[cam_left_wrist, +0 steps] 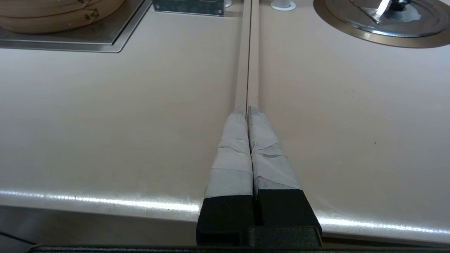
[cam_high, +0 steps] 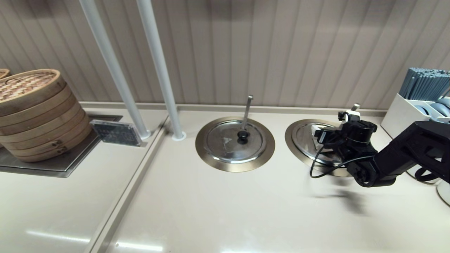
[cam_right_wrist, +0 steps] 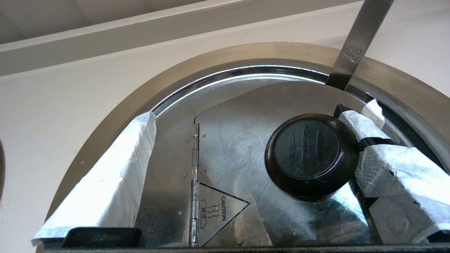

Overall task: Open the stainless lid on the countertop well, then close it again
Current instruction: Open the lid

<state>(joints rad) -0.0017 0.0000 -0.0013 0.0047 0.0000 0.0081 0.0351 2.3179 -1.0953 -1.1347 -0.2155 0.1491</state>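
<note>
The stainless lid [cam_high: 305,136] lies flat in the countertop well, whose brass-coloured ring [cam_high: 291,138] shows around it. The slanted utensil handle [cam_high: 355,107] sticks out at the lid's far edge. My right gripper [cam_high: 333,135] hangs just above the lid, open. In the right wrist view the lid [cam_right_wrist: 232,147] shows a hinge and a caution sticker. The black knob [cam_right_wrist: 309,154] sits between my taped fingers, right beside one finger [cam_right_wrist: 372,154] and far from the other. My left gripper [cam_left_wrist: 248,110] is shut on nothing, low over the counter near its front edge.
The twin lid [cam_high: 235,140] with an upright utensil handle [cam_high: 247,112] sits left of the well. Stacked bamboo steamers [cam_high: 35,112] stand far left, two white poles [cam_high: 158,66] rise behind, and a white chopstick caddy [cam_high: 404,112] is at the right edge.
</note>
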